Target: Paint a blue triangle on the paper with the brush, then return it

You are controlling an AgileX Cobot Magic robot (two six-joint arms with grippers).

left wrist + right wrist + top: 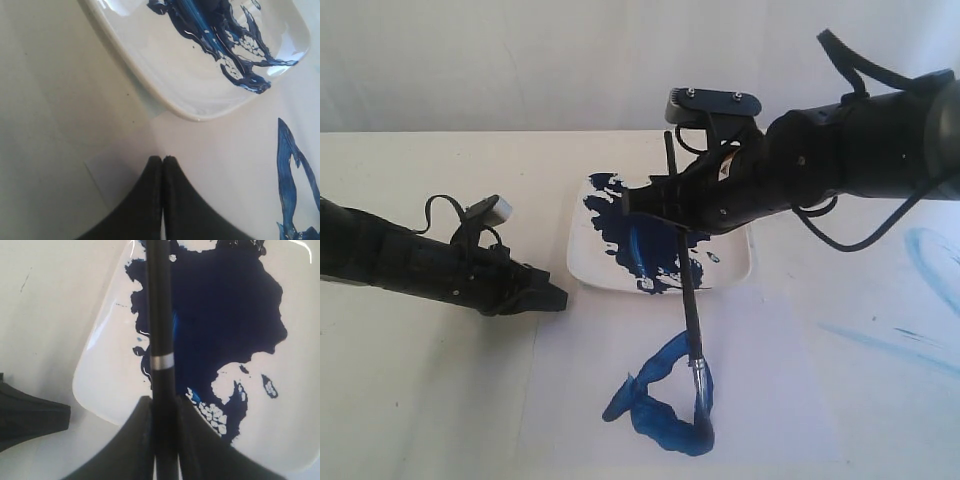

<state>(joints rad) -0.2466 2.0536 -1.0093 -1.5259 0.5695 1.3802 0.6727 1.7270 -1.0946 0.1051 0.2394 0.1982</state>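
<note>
My right gripper is shut on the black handle of the brush, above the white plate. The brush slants down from there, and its blue-stained tip rests on the right corner of the blue triangle on the paper. In the right wrist view the brush sits pinched between the fingers over the plate. My left gripper lies low at the paper's left edge, shut and empty, near the plate. Part of the triangle shows at the right edge of the left wrist view.
A navy paint splash covers much of the plate. Faint light-blue streaks mark the table at the right. The left arm stretches across the table's left side, and the right arm reaches in from the upper right.
</note>
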